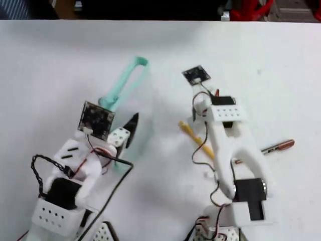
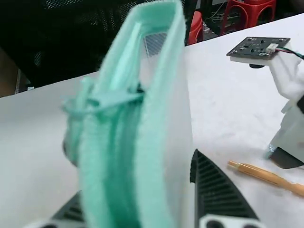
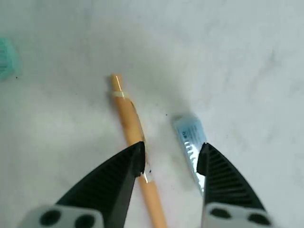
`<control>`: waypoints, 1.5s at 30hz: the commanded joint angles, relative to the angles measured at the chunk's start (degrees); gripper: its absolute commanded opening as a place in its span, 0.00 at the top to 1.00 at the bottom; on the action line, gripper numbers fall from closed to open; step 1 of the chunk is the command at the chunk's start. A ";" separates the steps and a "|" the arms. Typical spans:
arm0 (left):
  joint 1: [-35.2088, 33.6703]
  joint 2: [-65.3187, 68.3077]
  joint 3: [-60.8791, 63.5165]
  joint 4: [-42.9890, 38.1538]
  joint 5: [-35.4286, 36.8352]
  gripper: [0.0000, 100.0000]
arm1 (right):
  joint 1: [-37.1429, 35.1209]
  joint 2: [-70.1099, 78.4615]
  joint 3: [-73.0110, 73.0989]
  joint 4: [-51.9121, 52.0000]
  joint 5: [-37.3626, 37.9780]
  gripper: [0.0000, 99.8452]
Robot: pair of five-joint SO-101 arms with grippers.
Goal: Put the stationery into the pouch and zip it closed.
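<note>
The pouch is translucent with a teal zipper band and stands on edge at centre-left of the table. My left gripper is shut on its lower part. In the left wrist view the pouch sits between the black fingers, with the zipper pull partway along. A yellow pen lies beside my right gripper. In the right wrist view that gripper is open just above the table. The yellow pen runs under one finger, and a small blue-and-white item lies between the fingers.
A brown pen lies on the white table to the right of the right arm. The yellow pen lies close to the pouch. Black cables hang around both arm bases near the front edge.
</note>
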 commanded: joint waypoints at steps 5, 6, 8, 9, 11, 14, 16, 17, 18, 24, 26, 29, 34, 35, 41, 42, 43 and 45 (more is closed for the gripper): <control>-0.75 -0.66 0.26 -2.37 0.62 0.82 | 0.40 0.13 -3.08 -0.66 2.11 0.82; -0.75 -0.66 0.26 -2.37 0.62 0.82 | 1.19 0.22 -3.08 -0.75 2.11 0.82; -0.75 -0.66 0.26 -2.29 0.62 0.82 | 2.42 1.01 -3.16 -0.48 4.31 0.82; -0.75 -0.66 0.26 -2.29 0.62 0.82 | 2.59 1.63 -3.16 0.40 6.86 0.82; -0.75 -0.66 0.26 -2.29 0.62 0.82 | 2.95 3.38 -3.34 1.80 10.55 0.82; -0.57 -0.66 0.26 -2.29 0.62 0.82 | 2.95 6.73 -4.13 0.92 10.90 0.82; -0.57 -0.66 0.26 -2.29 0.62 0.82 | 2.95 9.01 -5.89 0.57 10.90 0.82; -0.66 -0.66 0.26 -2.29 0.62 0.82 | 2.95 10.24 -6.86 0.48 10.90 0.82; -0.66 -0.66 0.26 -2.20 0.62 0.82 | 2.95 11.65 -7.65 0.48 10.90 0.83; -0.57 -0.66 0.26 -2.11 0.62 0.82 | 6.02 16.84 -12.22 -0.66 10.90 0.95; -0.57 -0.66 0.26 -2.11 0.62 0.82 | 6.73 17.71 -13.01 -0.66 10.90 0.95; -0.48 -0.66 0.26 -2.11 0.62 0.82 | 6.81 18.33 -13.19 -0.66 10.99 0.95; -0.48 -0.66 0.26 -2.02 0.53 0.82 | 6.64 18.33 -13.19 -0.31 10.99 0.96; -0.48 -0.66 0.26 -2.02 0.53 0.82 | 6.64 18.33 -13.19 -0.31 10.99 0.93; -0.57 -0.66 0.26 -2.02 0.62 0.82 | 6.55 18.77 -13.19 -0.40 11.25 0.72; -0.57 -0.66 0.26 -2.02 0.62 0.82 | 6.55 18.77 -13.19 -0.40 11.25 0.73; -0.57 -0.66 0.26 -2.02 0.62 0.82 | 6.55 18.77 -13.19 -0.48 11.25 0.74; -0.48 -0.66 0.26 -2.02 0.62 0.82 | 6.55 18.77 -13.19 -0.66 11.25 0.79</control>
